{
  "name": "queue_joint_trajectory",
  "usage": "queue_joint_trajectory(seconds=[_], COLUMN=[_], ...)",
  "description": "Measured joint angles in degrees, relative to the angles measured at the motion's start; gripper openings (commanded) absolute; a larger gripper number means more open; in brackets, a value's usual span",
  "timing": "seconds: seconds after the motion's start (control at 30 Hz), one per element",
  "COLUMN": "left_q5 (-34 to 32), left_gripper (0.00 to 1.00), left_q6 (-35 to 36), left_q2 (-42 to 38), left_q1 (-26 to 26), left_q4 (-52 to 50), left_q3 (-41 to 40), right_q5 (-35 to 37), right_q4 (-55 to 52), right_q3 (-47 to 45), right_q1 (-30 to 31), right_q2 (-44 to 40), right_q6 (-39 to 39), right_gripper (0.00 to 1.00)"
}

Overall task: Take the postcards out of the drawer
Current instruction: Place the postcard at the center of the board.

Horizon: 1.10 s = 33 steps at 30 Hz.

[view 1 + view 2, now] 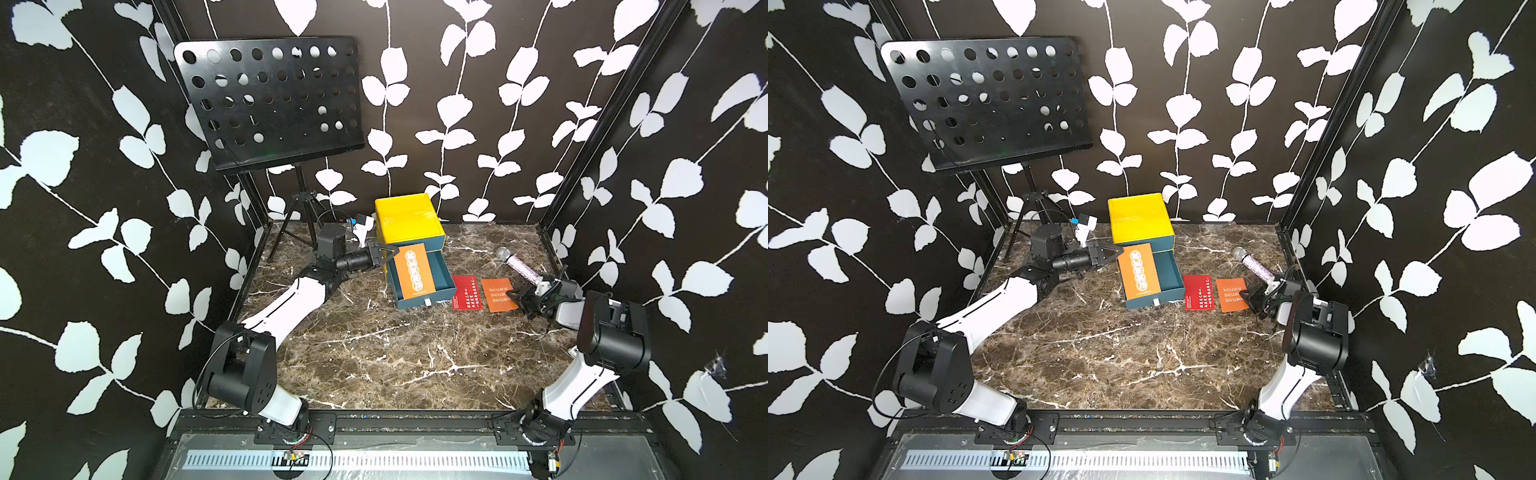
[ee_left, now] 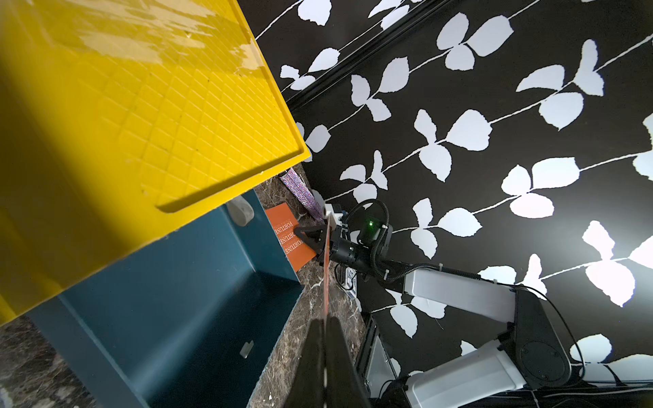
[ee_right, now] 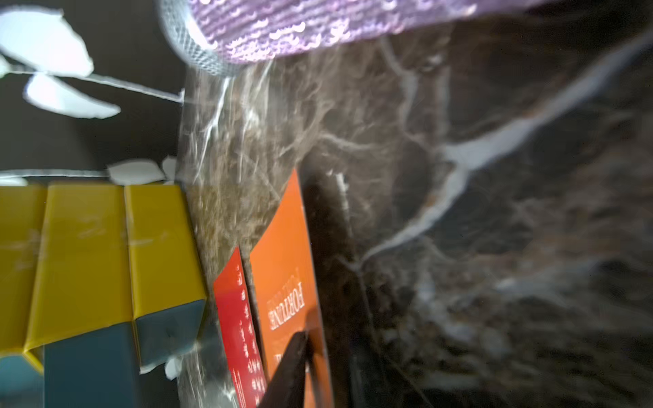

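My left gripper (image 1: 388,251) (image 2: 323,319) is shut on one edge of an orange patterned postcard (image 1: 413,270) (image 1: 1139,272), holding it tilted over the open teal drawer (image 1: 441,270) (image 2: 176,300). The visible part of the drawer's floor is bare. A red postcard (image 1: 466,292) (image 3: 236,318) and an orange FORTUNE postcard (image 1: 500,295) (image 3: 282,275) lie flat on the marble to the right of the drawer. My right gripper (image 1: 514,297) (image 3: 318,353) sits low at the FORTUNE card's outer edge. Its jaws stand slightly apart, with one finger (image 3: 293,360) over the card.
The drawer belongs to a yellow box (image 1: 407,218) (image 2: 123,106) at the back centre. A purple glitter microphone (image 1: 517,262) (image 3: 318,24) lies just behind my right gripper. A black music stand (image 1: 270,99) stands at the back left.
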Motion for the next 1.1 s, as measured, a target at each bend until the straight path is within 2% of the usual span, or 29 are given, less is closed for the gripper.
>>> queue_joint_trajectory(seconds=[0.2,0.37,0.47,0.67,0.9,1.1], left_q5=[0.2,0.3,0.4,0.4,1.2,2.3], left_gripper=[0.0,0.0,0.0,0.0,0.0,0.0], left_q6=[-0.1,-0.1,0.0,-0.2,-1.6,-4.7], left_q2=[0.5,0.8,0.8,0.9,4.1,6.9], left_q1=[0.0,0.0,-0.1,-1.4,-3.6,-4.9], left_q4=[0.0,0.0,0.0,0.2,1.9,6.1], left_q3=[0.0,0.2,0.3,1.0,3.3,5.6], right_q5=[3.3,10.6,12.5,6.8,-1.1,-3.2], right_q4=[-4.9,-14.7,-19.3,-21.9,-22.4,-19.1], right_q3=[1.7,2.1,2.1,2.3,3.3,3.3], right_q1=[-1.1,-1.4,-1.4,-0.1,9.6,16.3], right_q2=[-1.8,-7.7,-12.2,-19.5,-27.4,-35.4], right_q6=[-3.8,-8.1,-9.6,-9.7,-8.0,-4.7], right_gripper=[0.45,0.5,0.51,0.54,0.59,0.7])
